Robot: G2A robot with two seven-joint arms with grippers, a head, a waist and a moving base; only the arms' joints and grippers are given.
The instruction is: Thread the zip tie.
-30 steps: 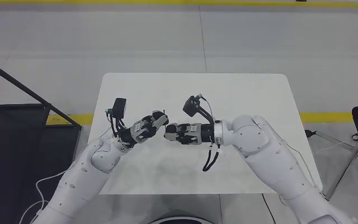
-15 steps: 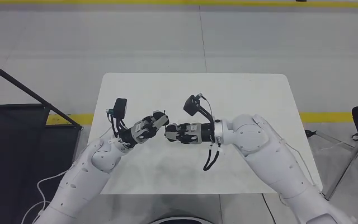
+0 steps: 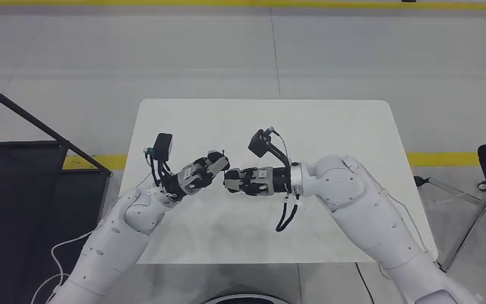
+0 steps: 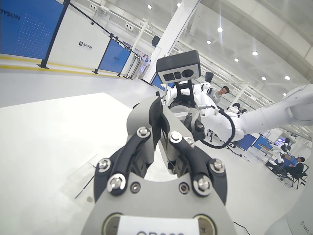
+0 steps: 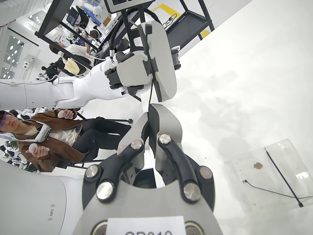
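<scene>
A thin black zip tie [image 5: 150, 95] runs taut between the two grippers, which meet tip to tip above the middle of the white table [image 3: 342, 137]. My left gripper [image 3: 218, 162] is shut, and the tie runs down between its dark pads [image 5: 152, 72]. My right gripper [image 3: 228, 181] is shut on the tie's other end, just below and beside the left one. In the left wrist view my left gripper [image 4: 157, 107] has its fingers pressed together, with the right gripper [image 4: 192, 122] directly behind. The right gripper [image 5: 149, 113] is seen closed in its own wrist view.
A clear plastic tray [image 5: 281, 152] lies flat on the table near the grippers, holding two spare black zip ties [image 5: 281, 172]. The same tray [image 4: 80, 170] appears to the left of the left gripper in its wrist view. A black rack with dark shelves stands off the table's left side.
</scene>
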